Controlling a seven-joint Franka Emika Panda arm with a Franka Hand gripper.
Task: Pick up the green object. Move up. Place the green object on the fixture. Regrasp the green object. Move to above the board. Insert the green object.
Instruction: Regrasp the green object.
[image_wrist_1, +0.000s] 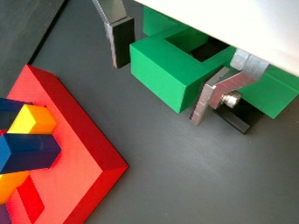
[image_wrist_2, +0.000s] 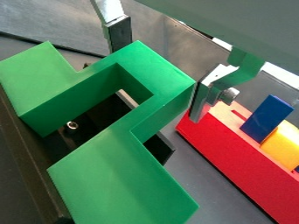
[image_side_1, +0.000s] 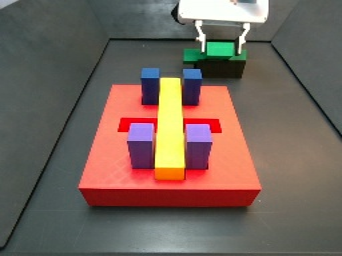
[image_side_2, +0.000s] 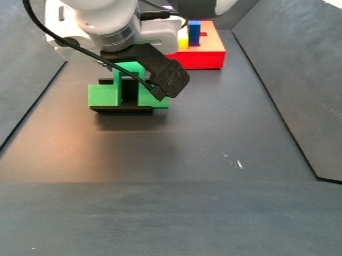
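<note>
Two silver fingers (image_wrist_1: 219, 98) of the gripper (image_wrist_1: 170, 68) straddle the middle cube of the green object (image_wrist_1: 176, 74), spread wider than that cube, with visible gaps at each side; whether the pads touch it is hard to tell. The green object (image_side_2: 123, 86) sits on the fixture (image_side_2: 128, 108) at upper left of a side view, and at top centre-right of a side view (image_side_1: 215, 52), beyond the board (image_side_1: 170, 160). The board's red corner (image_wrist_2: 239, 157) lies nearby.

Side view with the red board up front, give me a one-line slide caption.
Gripper straddles the green object on the fixture, behind the red board.
</note>
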